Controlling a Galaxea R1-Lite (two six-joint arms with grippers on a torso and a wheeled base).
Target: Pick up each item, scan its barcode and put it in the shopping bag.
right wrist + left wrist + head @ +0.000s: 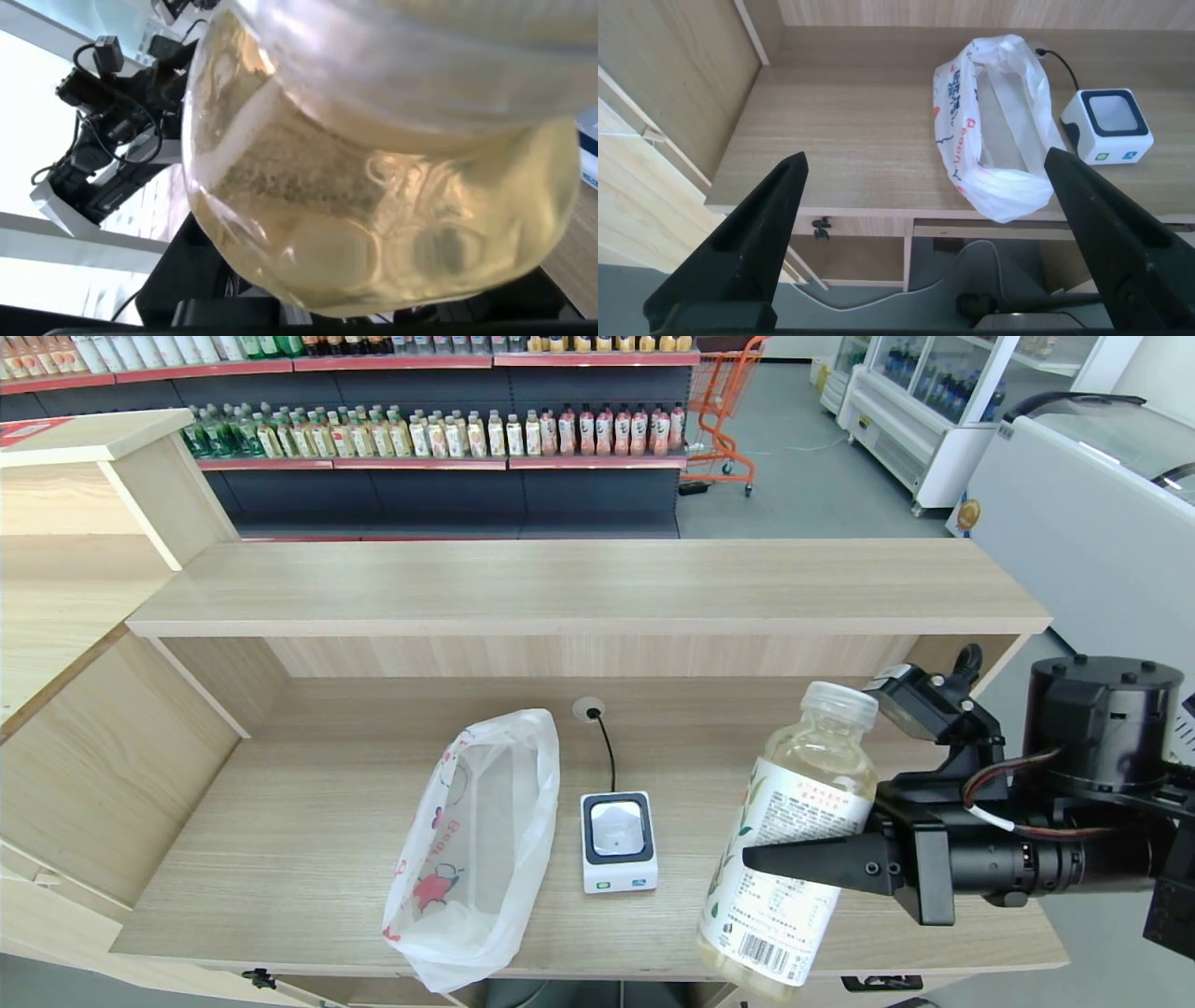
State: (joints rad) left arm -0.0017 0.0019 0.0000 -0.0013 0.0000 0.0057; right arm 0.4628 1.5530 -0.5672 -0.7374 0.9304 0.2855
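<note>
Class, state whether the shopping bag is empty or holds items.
Empty: the shopping bag lies open-mouthed, bare counter wood showing through it, no item inside.

bottle [805,803] label, bag [485,821] print; none legible

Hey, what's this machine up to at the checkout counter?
The robot's right pincer grips a drink bottle, held tilted in the air just right of the small scanner on the counter. The plastic shopping bag lies left of the scanner. The left pincer is open and holds nothing.
</note>
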